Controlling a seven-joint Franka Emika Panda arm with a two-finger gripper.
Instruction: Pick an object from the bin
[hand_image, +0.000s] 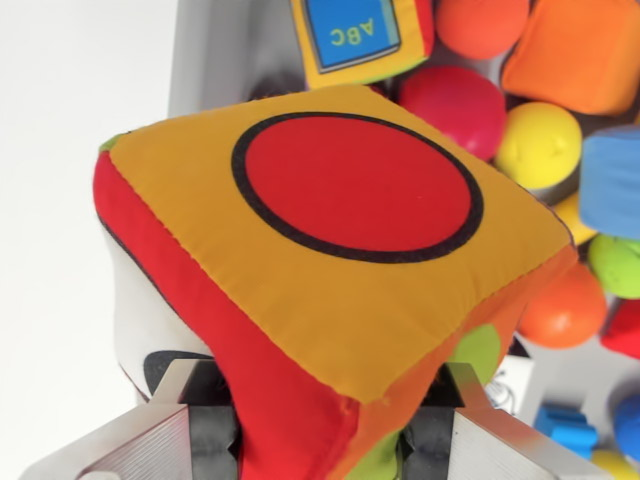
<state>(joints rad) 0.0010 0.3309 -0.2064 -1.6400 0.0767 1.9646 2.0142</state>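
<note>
A soft fabric cube (330, 260) fills the wrist view's centre, stitched at its seams, its orange top face bearing a red disc ringed in black, with a red side panel. The end effector (320, 440) is clamped on its lower corner, dark pads (213, 440) pressing the cloth between metal fingers. Behind lies the bin (215, 50), holding an ABC block (355, 35), a red ball (455, 105), a yellow ball (538, 145) and a blue foam piece (610, 180).

"ABC", upside down, on the blue panel of a soft block (352, 35), perhaps yellow-bordered
</note>
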